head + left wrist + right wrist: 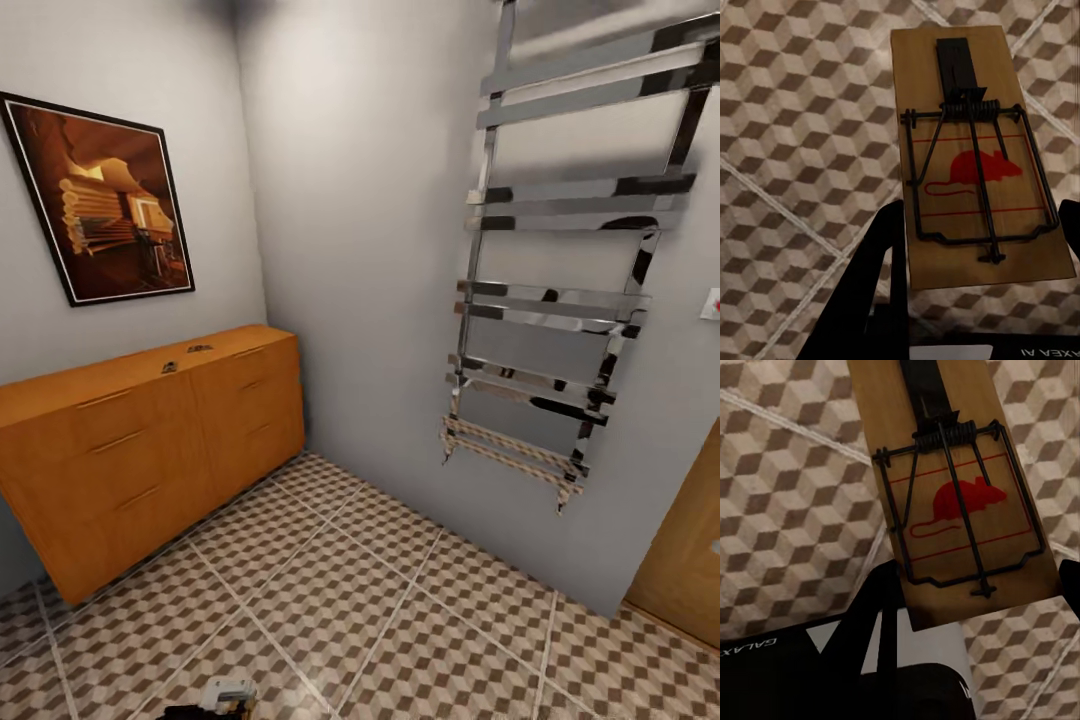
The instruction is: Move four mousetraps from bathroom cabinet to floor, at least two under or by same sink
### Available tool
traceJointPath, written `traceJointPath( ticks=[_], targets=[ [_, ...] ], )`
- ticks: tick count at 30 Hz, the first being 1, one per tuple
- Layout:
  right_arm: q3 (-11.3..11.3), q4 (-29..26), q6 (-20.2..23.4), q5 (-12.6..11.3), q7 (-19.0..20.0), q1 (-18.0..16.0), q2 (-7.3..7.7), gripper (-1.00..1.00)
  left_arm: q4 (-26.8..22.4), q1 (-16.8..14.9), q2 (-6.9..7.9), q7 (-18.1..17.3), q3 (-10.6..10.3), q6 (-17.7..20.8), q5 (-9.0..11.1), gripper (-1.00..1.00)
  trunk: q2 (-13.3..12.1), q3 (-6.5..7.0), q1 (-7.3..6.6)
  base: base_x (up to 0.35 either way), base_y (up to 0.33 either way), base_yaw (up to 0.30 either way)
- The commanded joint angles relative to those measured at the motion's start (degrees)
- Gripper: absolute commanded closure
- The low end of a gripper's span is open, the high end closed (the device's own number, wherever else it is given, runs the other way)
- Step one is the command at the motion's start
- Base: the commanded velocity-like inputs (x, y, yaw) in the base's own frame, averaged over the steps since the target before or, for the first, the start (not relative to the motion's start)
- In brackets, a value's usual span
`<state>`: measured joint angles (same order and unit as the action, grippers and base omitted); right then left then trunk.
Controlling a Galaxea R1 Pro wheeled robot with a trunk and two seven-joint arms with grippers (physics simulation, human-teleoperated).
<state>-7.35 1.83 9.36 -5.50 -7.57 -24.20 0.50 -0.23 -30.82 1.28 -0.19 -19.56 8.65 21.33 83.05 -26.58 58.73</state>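
In the left wrist view my left gripper (979, 219) is shut on a mousetrap (967, 112), a wooden board with a wire spring and a red mouse print, held above the cube-pattern bathroom floor (802, 127). My right gripper (979, 577) is shut on a second mousetrap (937, 450) of the same look, also over the floor (787, 495). In the head view the orange-brown cabinet (150, 440) stands against the left wall. Two small dark mousetraps (170, 367) (199, 348) lie on its top. The sink is out of view.
A chrome ladder towel rail (560, 300) hangs on the right wall, and an oak door (690, 540) stands at the far right. A framed picture (105, 200) hangs above the cabinet. Tiled floor (380, 580) stretches between cabinet and wall. A pale part of my arm (228, 692) shows at the bottom edge.
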Motion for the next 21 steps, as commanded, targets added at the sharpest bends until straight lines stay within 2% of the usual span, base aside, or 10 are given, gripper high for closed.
traceJointPath(
  ticks=[1, 21],
  targets=[
    [-0.12, 0.10, -0.26, -0.65, -0.15, -0.04, -0.03, 1.00, -0.03, -0.03, 0.02, 0.10, -0.48, 0.22, 0.46, 1.00, 0.03, -0.06, 0.00, 0.000, 0.000, -0.300],
    [-0.11, 0.10, -1.80, -0.57, 2.36, 0.44, -0.31, 1.00, -0.03, -0.03, 0.04, 0.10, -0.43, 0.22, 0.47, 1.00, 0.03, -0.06, 0.00, 0.000, 0.000, -0.300]
  ],
)
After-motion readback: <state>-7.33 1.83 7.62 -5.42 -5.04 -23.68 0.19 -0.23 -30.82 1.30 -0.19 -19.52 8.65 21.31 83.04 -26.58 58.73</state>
